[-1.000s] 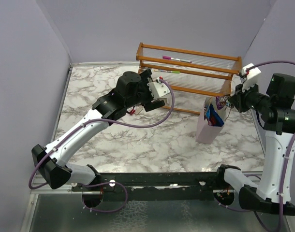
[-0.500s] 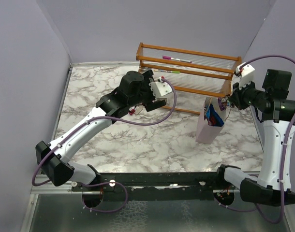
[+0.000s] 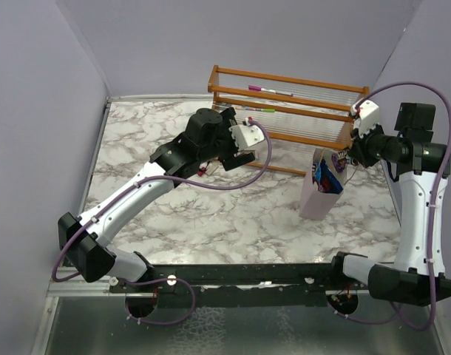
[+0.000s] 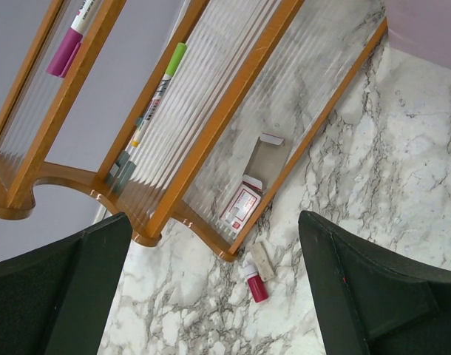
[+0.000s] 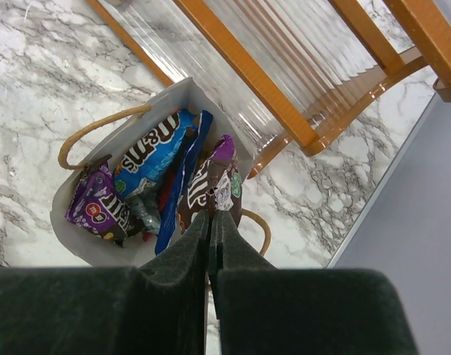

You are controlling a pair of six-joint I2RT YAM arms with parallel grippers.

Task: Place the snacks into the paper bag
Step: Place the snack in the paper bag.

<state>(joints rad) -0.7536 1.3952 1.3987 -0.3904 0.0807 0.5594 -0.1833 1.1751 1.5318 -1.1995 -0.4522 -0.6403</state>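
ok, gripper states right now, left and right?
Left gripper: open, holding nothing.
Right gripper: closed, a dark brown snack packet in it, above the paper bag.

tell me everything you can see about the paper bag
The paper bag is small, pale pinkish-lilac, with two thin tan string handles. It stands upright and open on the marble table, just in front of the right end of the wooden rack. It is packed with snacks: a blue packet, a purple one, a dark brown one. The shut right gripper hangs over its mouth, pinching the dark brown packet.
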